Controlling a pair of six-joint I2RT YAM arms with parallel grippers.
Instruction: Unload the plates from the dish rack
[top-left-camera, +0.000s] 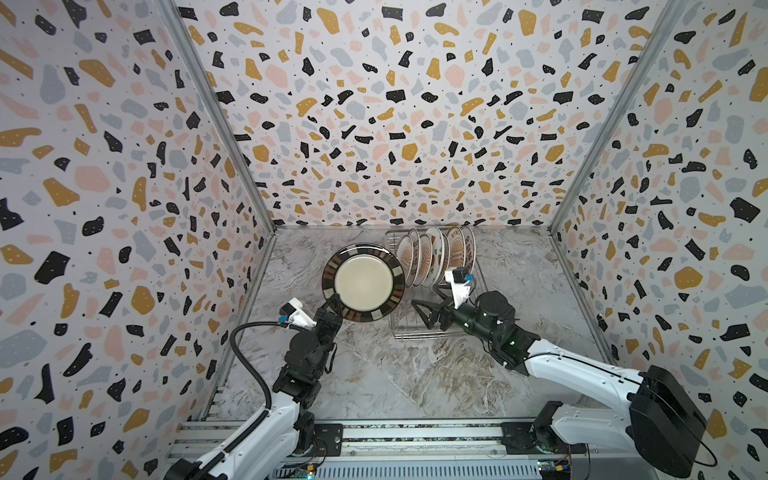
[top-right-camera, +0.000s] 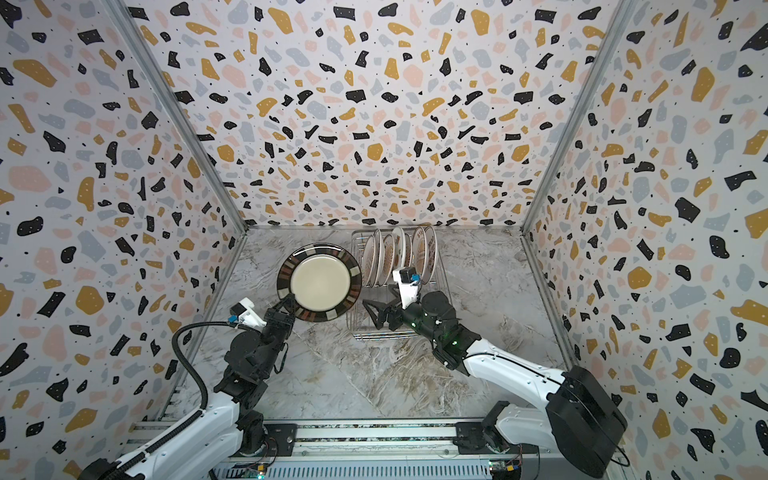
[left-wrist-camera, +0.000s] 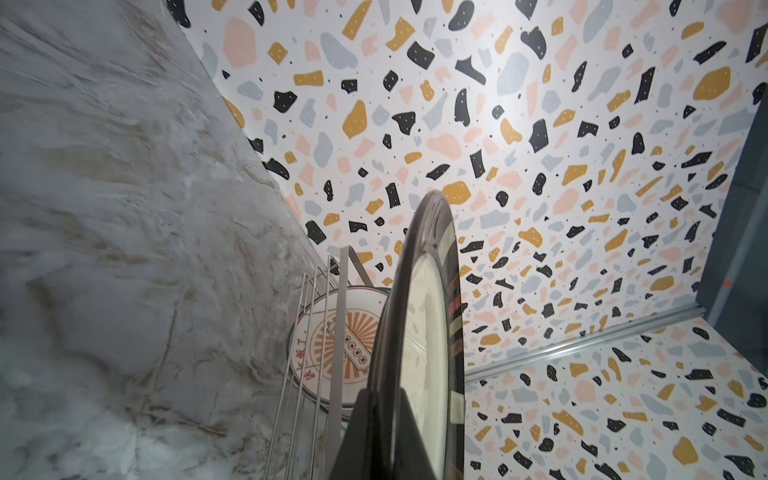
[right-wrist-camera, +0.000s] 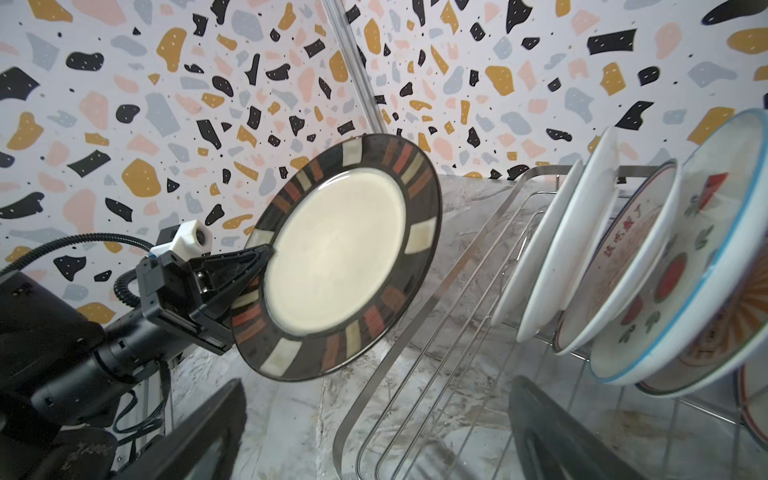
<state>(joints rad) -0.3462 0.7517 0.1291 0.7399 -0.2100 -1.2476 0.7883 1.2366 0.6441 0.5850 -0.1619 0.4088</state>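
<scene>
Clenching the plate (top-left-camera: 363, 282) by its rim, the left gripper (top-left-camera: 337, 302) should lay it flat beside the dish rack (top-left-camera: 409, 336); the right gripper (top-left-camera: 420, 313) gapes, apparently empty.

Three upright white wall panels printed with black, mustard, pink and grey-blue terrazzo blotches close the space in: a back panel (top-left-camera: 395, 104), a left panel (top-left-camera: 104, 208) and a right panel (top-left-camera: 685, 187), which meet at slim silver metal corner strips (top-left-camera: 216, 120). Between them lies a flat desk (top-left-camera: 415, 374) with a grey-white marble pattern veined in brown, and a silver aluminium rail (top-left-camera: 415, 434) runs along its near edge. The light is soft and even, with a paler glow on the back panel in the left wrist view.
</scene>
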